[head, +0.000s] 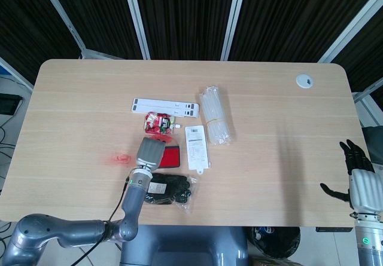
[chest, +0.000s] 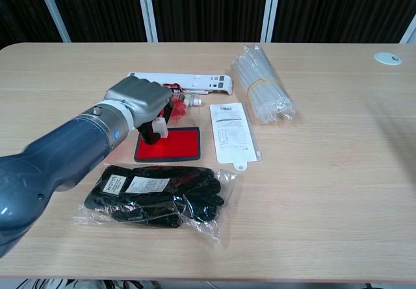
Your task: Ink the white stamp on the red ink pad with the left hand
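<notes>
The left robot hand [chest: 144, 104] grips the white stamp [chest: 158, 126] face-down over the back left corner of the red ink pad [chest: 172, 144], likely to press it flat; whether they touch is unclear. The right robot hand [head: 353, 167] hangs empty, fingers apart, over the bench's [chest: 325, 172] right end

The left robot hand [chest: 140, 100] covers the white stamp's [chest: 157, 127] top and the red ink pad's [chest: 172, 144] left end, so contact between them cannot be told. From the head view, the right robot hand [head: 357, 173] shows partly, cut by the frame edge.
</notes>
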